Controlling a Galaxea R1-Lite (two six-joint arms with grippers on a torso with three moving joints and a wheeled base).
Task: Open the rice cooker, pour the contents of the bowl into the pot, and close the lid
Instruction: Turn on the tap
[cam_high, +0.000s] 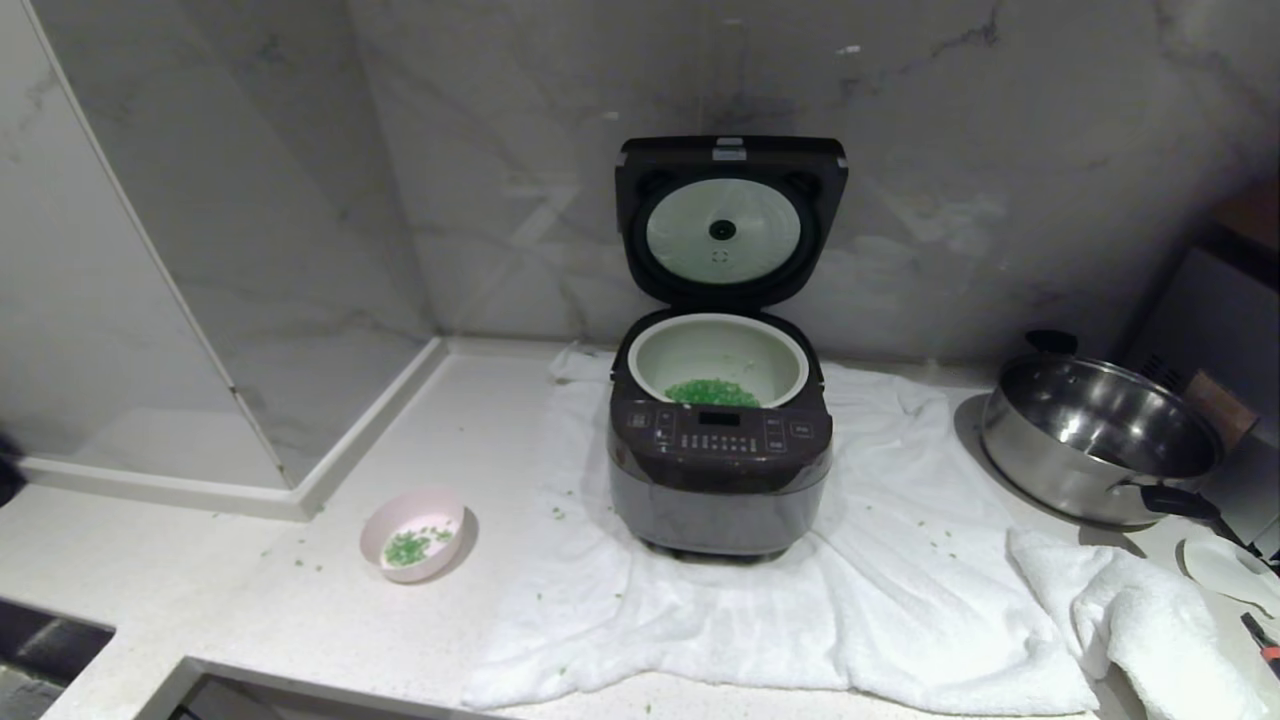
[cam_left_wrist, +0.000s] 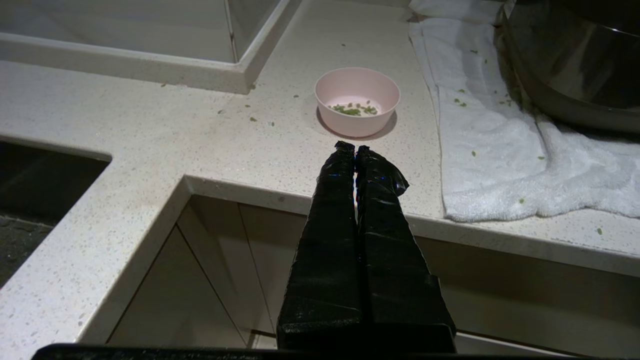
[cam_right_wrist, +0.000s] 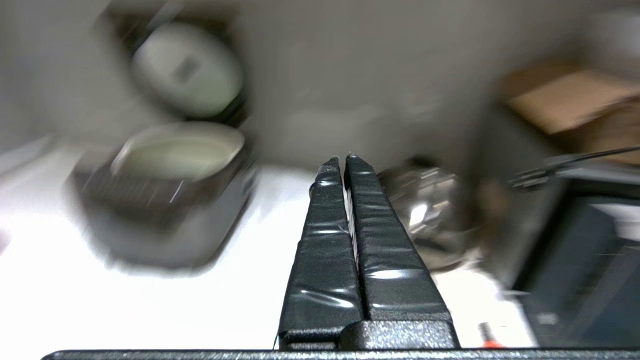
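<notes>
Your left gripper (cam_left_wrist: 355, 148) has its fingers (cam_left_wrist: 330, 220) pressed together with nothing between them. It hangs just off the near edge of the table (cam_left_wrist: 150, 145), pointing level toward the bowl (cam_left_wrist: 357, 100), which sits just beyond the tips, apart from them. A few green bits (cam_left_wrist: 352, 109) lie in the bottom of the bowl, and more are scattered on the table around it.

Your right gripper (cam_right_wrist: 340, 159) also has its fingers (cam_right_wrist: 390, 240) closed flat against each other, holding nothing. Its wrist view is smeared, but you can make out the rice cooker (cam_right_wrist: 160, 200) to the left of the fingers and the steel pan (cam_right_wrist: 425, 210) just behind them; the gripper touches neither.

Neither arm shows in the head view. There you see the rice cooker (cam_high: 720, 460) standing on a white towel (cam_high: 900, 600) in the middle of the table, with its lid (cam_high: 730, 215) raised upright against the far wall. The pot (cam_high: 717, 355) inside is uncovered, with a heap of green bits (cam_high: 712, 393) at its near side. The bowl (cam_high: 413, 533) rests upright on the bare table, near and left of the cooker, well apart from it. The steel pan (cam_high: 1100, 440) sits at the far right, beside a crumpled second towel (cam_high: 1150, 620).
</notes>
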